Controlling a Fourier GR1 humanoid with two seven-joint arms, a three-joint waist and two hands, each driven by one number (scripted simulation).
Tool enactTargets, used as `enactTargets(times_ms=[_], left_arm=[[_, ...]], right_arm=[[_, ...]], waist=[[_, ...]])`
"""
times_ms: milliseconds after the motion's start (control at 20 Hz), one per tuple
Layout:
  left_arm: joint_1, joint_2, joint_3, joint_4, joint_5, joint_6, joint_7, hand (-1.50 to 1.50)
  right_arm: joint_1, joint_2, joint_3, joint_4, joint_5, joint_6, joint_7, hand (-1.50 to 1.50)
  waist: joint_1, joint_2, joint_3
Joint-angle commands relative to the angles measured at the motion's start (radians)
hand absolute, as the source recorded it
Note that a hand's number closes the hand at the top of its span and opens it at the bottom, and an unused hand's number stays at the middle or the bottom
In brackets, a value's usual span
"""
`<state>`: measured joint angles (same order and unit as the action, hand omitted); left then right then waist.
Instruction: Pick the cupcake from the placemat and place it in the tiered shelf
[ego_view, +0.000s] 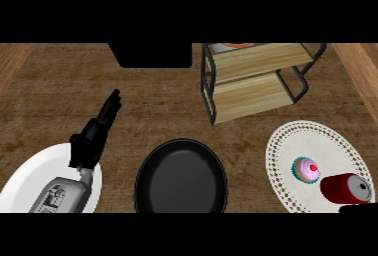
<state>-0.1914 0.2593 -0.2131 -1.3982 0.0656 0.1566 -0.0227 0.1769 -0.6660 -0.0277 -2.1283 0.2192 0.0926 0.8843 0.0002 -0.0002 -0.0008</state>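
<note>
A: What are the left hand's (94, 134) fingers (111, 107) doing?

B: They are stretched straight and hold nothing, above the bare worktop beyond a white plate (33, 175). The right hand (359, 209) barely shows beside the placemat (291, 140); its fingers cannot be told.

A: And the cupcake (306, 170)?

B: It sits on the placemat, touching a red can (345, 188), well apart from the left hand's fingers, with a black pan (181, 177) between them. The tiered shelf (251, 75) stands on the worktop (148, 95) beyond the placemat.
</note>
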Motion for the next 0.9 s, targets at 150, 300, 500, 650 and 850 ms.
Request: enactTargets(times_ms=[150, 300, 500, 650, 850], left_arm=[[0.049, -0.05, -0.003, -0.072, -0.054, 0.0, 0.047, 0.0], [0.008, -0.024, 0.053, -0.071, -0.039, -0.05, 0.072, 0.0], [0.006, -0.084, 0.056, 0.015, -0.087, -0.042, 0.011, 0.0], [0.049, -0.088, 0.051, -0.078, -0.104, -0.039, 0.061, 0.0], [-0.004, -0.081, 0.09, -0.048, -0.106, -0.086, 0.055, 0.0]], right_arm=[[-0.123, 0.116, 0.079, 0.009, 0.148, 0.052, 0.098, -1.5], [-0.073, 0.138, 0.017, 0.023, 0.175, 0.065, 0.044, -1.5], [-0.057, 0.235, 0.084, -0.03, 0.268, 0.069, 0.085, -1.5], [-0.057, 0.241, 0.04, 0.042, 0.267, 0.094, 0.022, -1.5], [-0.061, 0.274, 0.031, 0.063, 0.295, 0.115, -0.009, -1.5]], waist=[[0.004, 0.0, 0.001], [-0.001, -0.001, 0.001], [-0.003, 0.0, 0.001], [-0.002, -0.001, 0.001], [-0.002, 0.0, 0.001]])
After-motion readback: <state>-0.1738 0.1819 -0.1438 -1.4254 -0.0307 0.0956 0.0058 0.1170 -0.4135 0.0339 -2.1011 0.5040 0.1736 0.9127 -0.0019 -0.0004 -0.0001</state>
